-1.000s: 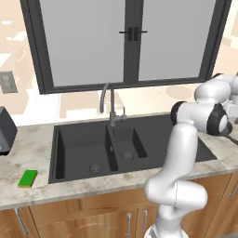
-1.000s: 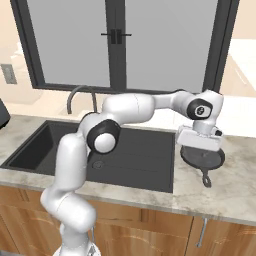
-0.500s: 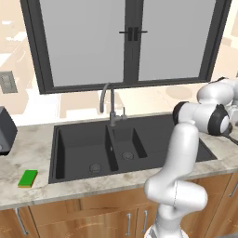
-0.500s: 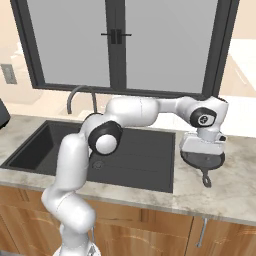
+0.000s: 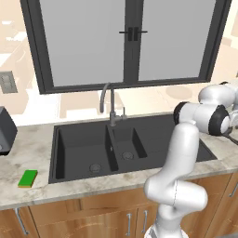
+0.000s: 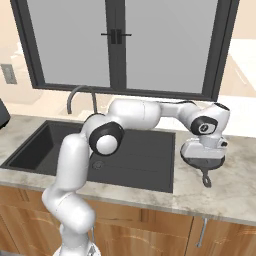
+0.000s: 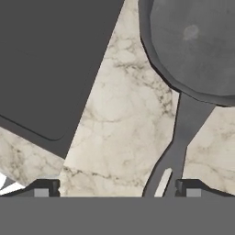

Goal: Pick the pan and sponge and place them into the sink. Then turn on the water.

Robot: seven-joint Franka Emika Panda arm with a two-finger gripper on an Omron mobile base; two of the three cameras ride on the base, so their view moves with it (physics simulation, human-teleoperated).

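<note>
Dropping lower over the pan [image 6: 202, 159] now, gripper [image 7: 114, 187] spread wide with the handle just inside one tip. Pan on the counter right of the sink [image 5: 83, 148]; sponge [image 5: 28, 178] waiting left. Grasp looks imminent.

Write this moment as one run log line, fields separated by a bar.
phase: reaching pan | gripper: open, above pan handle | sponge: on counter left of sink | water: off

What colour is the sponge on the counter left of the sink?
Bright green on top; the sponge shows best in the left base view.
</note>
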